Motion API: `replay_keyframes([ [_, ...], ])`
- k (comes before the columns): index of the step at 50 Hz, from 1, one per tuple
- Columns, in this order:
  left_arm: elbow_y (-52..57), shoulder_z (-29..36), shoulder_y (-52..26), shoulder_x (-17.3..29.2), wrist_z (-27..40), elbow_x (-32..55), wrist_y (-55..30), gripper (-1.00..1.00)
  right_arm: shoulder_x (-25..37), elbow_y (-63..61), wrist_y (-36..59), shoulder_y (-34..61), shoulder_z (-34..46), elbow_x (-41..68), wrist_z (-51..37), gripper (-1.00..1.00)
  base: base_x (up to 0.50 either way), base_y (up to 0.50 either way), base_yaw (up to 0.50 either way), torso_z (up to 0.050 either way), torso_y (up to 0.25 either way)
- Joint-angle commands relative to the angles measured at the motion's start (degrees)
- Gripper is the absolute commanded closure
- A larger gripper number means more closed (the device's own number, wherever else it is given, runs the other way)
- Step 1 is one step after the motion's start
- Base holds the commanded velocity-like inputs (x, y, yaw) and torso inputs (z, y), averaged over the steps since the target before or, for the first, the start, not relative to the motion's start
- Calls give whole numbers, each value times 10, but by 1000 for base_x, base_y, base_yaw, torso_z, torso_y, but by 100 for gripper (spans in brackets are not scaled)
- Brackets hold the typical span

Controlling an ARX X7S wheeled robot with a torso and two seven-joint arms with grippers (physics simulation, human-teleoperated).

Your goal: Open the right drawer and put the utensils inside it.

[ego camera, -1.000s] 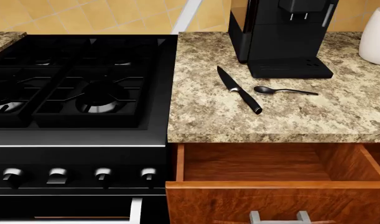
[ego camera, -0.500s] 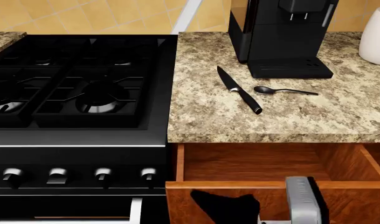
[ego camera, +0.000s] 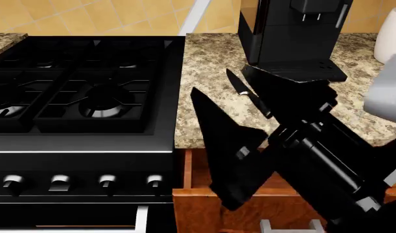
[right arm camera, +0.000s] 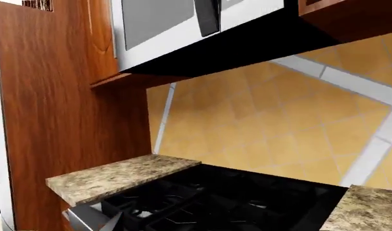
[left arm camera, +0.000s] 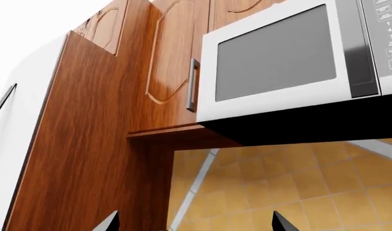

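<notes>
A wide-open right gripper [ego camera: 243, 121] hangs over the worktop's [ego camera: 211, 121] front edge above the open right drawer [ego camera: 198, 206], partly hiding the knife [ego camera: 240, 87]; the left gripper's spread fingertips [left arm camera: 109, 222] face the upper cabinets.

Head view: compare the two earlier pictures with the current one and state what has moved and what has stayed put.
A gripper has risen from below the drawer front to above the counter, jaws spread, holding nothing, and now hides the spoon. The knife has not moved; the drawer stays open.
</notes>
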State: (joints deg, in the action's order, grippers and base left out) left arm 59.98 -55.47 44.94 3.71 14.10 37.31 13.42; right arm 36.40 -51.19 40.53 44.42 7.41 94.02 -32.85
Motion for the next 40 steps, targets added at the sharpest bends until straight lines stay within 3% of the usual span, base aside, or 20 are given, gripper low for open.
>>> replay_keyframes([
  [1,0,1,0,0,0,0,0,-100,12,115,36,199,35,22,-151,-100,0,0,0,0,0],
  [10,0,2,0,1,0,0,-1,-100,24,199,103,339,85,19,-227,-100,0,0,0,0,0],
  [17,0,-3,0,-2,-3,4,-1,-100,30,238,132,396,102,12,-216,-100,0,0,0,0,0],
  [40,0,-23,0,-12,-15,21,3,-100,41,244,136,427,97,36,-203,-100,107,-145,0,0,0],
])
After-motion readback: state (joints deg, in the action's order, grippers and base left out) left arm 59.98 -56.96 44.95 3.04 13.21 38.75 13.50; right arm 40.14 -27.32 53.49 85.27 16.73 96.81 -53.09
